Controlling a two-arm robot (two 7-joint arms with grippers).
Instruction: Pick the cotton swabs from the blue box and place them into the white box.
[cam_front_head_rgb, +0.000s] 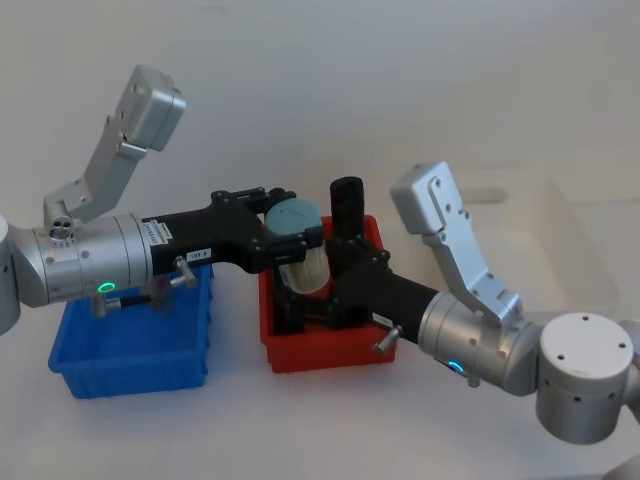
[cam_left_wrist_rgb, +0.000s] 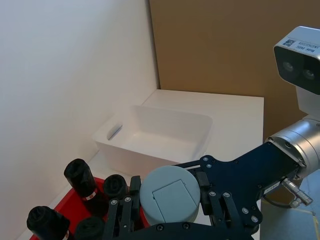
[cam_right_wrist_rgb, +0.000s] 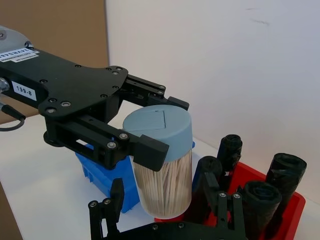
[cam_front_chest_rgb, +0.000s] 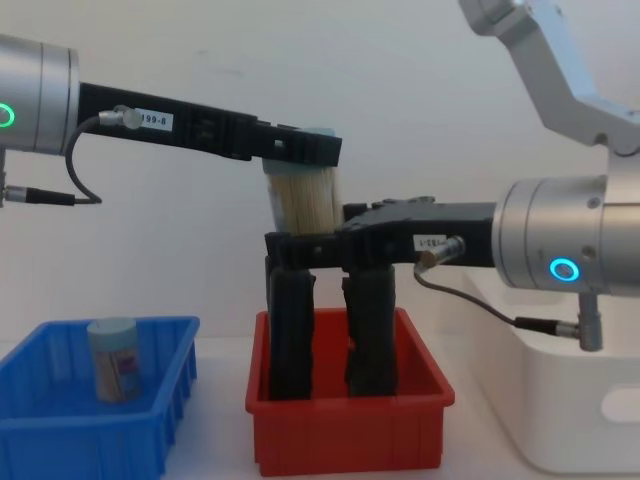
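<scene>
My left gripper (cam_front_head_rgb: 293, 236) is shut on a cotton swab tub (cam_front_head_rgb: 300, 262), a clear cylinder of cream sticks with a pale blue lid (cam_left_wrist_rgb: 169, 196). It holds the tub by the lid, upright above the red bin (cam_front_head_rgb: 330, 352). My right gripper (cam_right_wrist_rgb: 168, 201) stands open, one finger on each side of the tub's (cam_right_wrist_rgb: 165, 172) lower half with gaps showing. A second labelled tub (cam_front_chest_rgb: 113, 358) stands in the blue box (cam_front_chest_rgb: 55, 425), low at the left. The white box (cam_left_wrist_rgb: 150, 136) lies beyond, on the right (cam_front_chest_rgb: 560, 425).
Several tall black cylinders (cam_front_chest_rgb: 290, 335) stand upright in the red bin (cam_front_chest_rgb: 345, 432), right under both grippers. The red bin sits between the blue box (cam_front_head_rgb: 130, 352) and the white box (cam_front_head_rgb: 560, 215). A brown panel (cam_left_wrist_rgb: 225, 45) rises behind the white box.
</scene>
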